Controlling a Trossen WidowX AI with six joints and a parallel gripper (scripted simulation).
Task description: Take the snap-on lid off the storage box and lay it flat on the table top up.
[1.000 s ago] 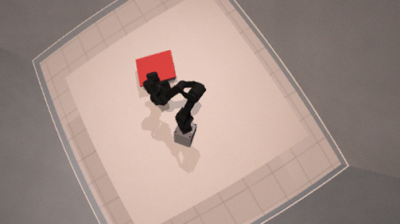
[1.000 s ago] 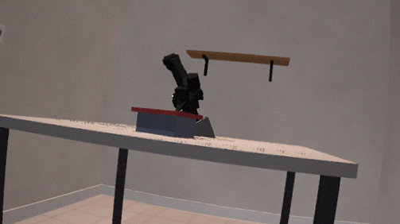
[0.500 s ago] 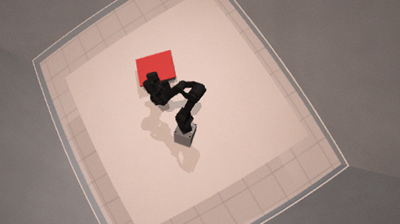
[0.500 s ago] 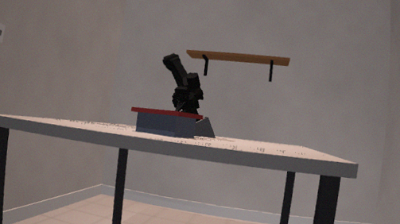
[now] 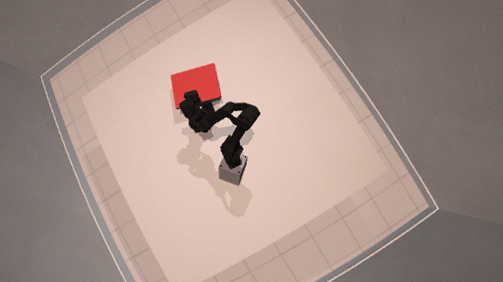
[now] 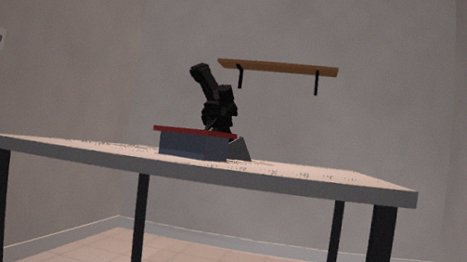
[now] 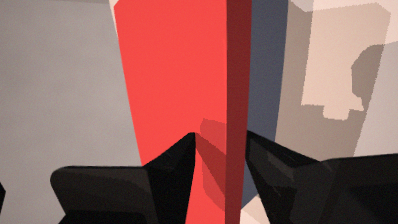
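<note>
The red snap-on lid (image 5: 195, 84) sits on the dark blue storage box (image 6: 194, 145) on the table; in the side view the lid (image 6: 195, 131) is a thin red slab on top of the box. My gripper (image 5: 192, 101) is at the lid's near edge. In the wrist view my two black fingers are open astride the lid's edge (image 7: 238, 100), one finger over the red top (image 7: 175, 75) and one by the blue box wall (image 7: 265, 75). The lid lies level on the box.
The arm's grey base (image 5: 234, 170) stands on the table behind the box. A wooden shelf (image 6: 277, 67) hangs on the back wall above the table. The table's edges are far from the box on all sides but one.
</note>
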